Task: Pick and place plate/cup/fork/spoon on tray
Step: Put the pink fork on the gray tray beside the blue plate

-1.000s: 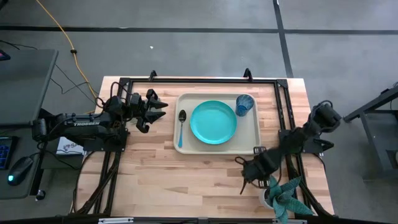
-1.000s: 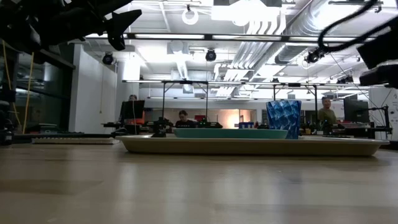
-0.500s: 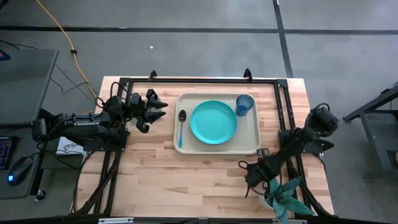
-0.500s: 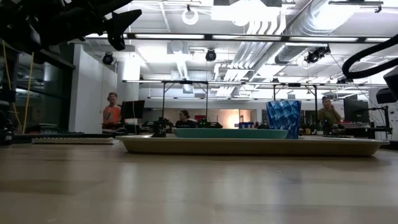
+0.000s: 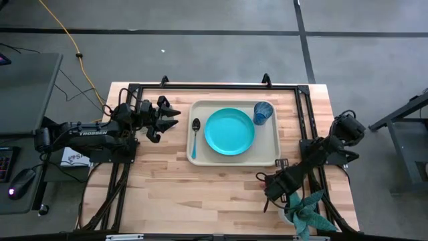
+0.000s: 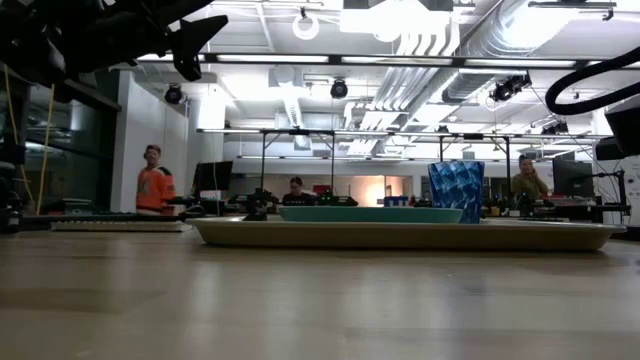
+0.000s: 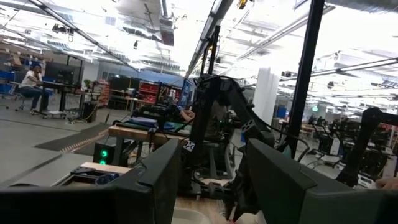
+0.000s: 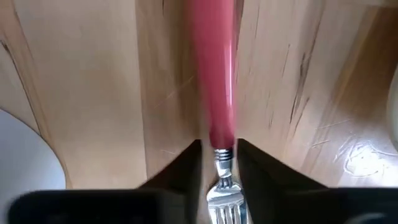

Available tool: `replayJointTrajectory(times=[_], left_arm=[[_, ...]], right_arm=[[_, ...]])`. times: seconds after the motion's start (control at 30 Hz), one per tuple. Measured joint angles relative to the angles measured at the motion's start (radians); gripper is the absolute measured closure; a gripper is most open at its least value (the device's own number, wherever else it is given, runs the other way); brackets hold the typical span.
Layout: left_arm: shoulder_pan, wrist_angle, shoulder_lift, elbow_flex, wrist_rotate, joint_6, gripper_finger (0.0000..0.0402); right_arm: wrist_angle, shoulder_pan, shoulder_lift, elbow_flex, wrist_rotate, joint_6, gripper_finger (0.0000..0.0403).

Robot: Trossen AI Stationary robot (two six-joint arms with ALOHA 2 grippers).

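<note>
With the tray (image 5: 200,155) already carrying the plate (image 5: 229,132), cup (image 5: 262,112) and spoon (image 5: 194,137), I'm on the fork (image 8: 214,93), and I judge the next move is squeezing and lifting. My right gripper (image 5: 269,198) sits low on the table by the tray's near right corner, fingers (image 8: 180,171) parted just wider than the fork's neck, which lies between them on the wood, ungrasped. My left gripper (image 5: 168,115) waits open beside the tray.

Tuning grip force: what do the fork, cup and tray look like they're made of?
Fork: glossy red-pink handle, probably plastic; bright silvery tines and ribbed neck, likely metal. It lies between the right gripper's fingers, over the wooden table.
Cup: translucent blue with a faceted pattern, probably plastic, possibly glass.
Tray: matte beige, rounded moulded rim, likely plastic.
</note>
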Motion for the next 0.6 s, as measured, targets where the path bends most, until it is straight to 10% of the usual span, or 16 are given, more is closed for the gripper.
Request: replayJointTrajectory(times=[0.13,0.6], left_arm=[[0.0,0.0,0.0,0.0,-0.074,-0.005,0.0234],[-0.001,0.0,0.0,0.0,-0.102,-0.053,0.0234]], right_arm=[[0.001,0.0,0.0,0.001,0.013,-0.002,0.0388],[-0.146,0.001,-0.025,0.162,0.173,-0.048,0.0403]])
